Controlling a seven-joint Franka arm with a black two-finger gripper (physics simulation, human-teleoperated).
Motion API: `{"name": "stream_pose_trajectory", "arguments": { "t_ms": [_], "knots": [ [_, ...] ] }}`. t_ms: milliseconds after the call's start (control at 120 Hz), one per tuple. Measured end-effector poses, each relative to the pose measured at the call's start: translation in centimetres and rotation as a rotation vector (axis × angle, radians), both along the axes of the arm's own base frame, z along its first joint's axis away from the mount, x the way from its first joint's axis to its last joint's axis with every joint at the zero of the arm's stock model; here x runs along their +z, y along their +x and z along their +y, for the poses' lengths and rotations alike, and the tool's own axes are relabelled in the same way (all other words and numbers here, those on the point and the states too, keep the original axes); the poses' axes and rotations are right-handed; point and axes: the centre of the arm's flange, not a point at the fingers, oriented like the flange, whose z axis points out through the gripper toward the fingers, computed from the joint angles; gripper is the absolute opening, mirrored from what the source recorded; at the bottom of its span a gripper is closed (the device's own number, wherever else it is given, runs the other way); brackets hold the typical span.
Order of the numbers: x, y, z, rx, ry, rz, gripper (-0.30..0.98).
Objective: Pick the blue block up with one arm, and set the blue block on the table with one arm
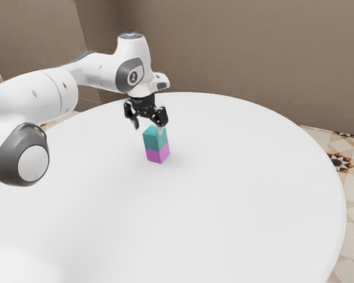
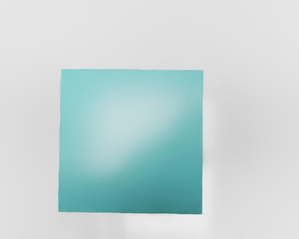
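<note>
In the exterior view my gripper point(image 1: 148, 124) points down just above the stacked blocks, its two fingers apart and nothing held between them. The blue block point(image 1: 155, 139), teal in colour, rests on top of a magenta block point(image 1: 158, 155). One finger's tip overlaps the blue block's upper edge there; whether it touches cannot be told. From the wrist camera, the top face of the blue block point(image 2: 130, 142) appears as a teal square, and the magenta block is hidden beneath it.
The magenta block stands on a round white table point(image 1: 242, 177), whose curved edge runs along the exterior view's right. A brown wall point(image 1: 236, 47) rises behind the table, and patterned floor tiles point(image 1: 342, 160) lie beyond its edge.
</note>
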Motion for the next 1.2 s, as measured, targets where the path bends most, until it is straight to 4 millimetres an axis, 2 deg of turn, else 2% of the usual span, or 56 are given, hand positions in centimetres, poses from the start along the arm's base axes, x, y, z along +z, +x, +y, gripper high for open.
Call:
{"name": "stream_pose_trajectory", "arguments": {
  "t_ms": [383, 575, 867, 1033, 1200],
  "knots": [
    [-0.8, 0.5, -0.3, -0.008, 0.006, -0.012, 0.69],
    [-2.9, 1.2, 0.6, -0.001, 0.009, -0.005, 0.69],
    [-2.9, 1.9, 0.8, -0.014, 0.020, -0.035, 0.69],
    [-3.3, 2.5, 0.3, -0.027, 0.019, -0.053, 0.69],
    [-5.6, 2.7, 0.5, -0.029, 0.016, -0.032, 0.69]
  ]
}}
